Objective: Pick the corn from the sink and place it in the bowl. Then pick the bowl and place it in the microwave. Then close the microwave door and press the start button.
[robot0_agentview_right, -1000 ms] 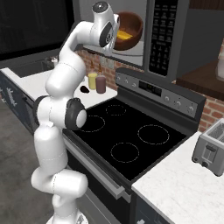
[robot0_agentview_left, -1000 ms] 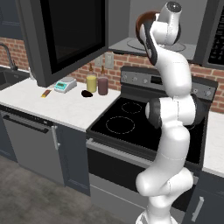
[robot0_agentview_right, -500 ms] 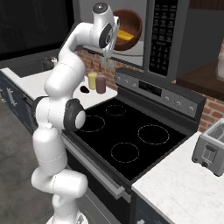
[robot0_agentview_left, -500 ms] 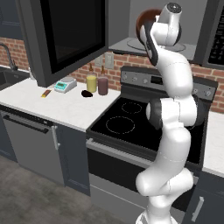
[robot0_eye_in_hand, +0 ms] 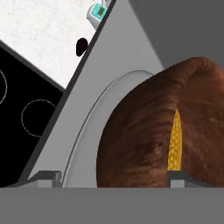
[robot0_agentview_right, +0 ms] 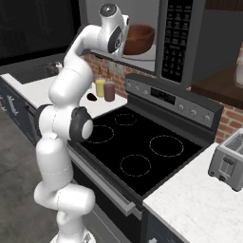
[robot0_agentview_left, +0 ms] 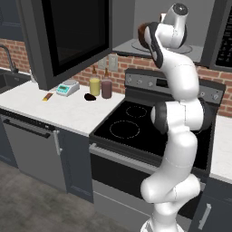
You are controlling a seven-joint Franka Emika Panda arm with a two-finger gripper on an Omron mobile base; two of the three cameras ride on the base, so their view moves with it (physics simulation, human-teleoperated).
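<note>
Resting on the turntable inside the microwave [robot0_agentview_right: 190, 42], the bowl [robot0_agentview_right: 137, 39] carries the corn [robot0_eye_in_hand: 175, 144] at its 9 o'clock. Pincer [robot0_eye_in_hand: 109, 177] spread wide, holding nothing. Next: withdraw, close the microwave door [robot0_agentview_left: 68, 36].

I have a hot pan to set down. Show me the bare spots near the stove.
Free: the counter left of the cooktop, in front of the two jars, and the counter before the toaster. Crowded: the back wall by the jars and the scale.

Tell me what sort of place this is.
A rendered home kitchen: a black stove under an open microwave, a toaster on the counter, and a wooden bowl inside the microwave.
</note>
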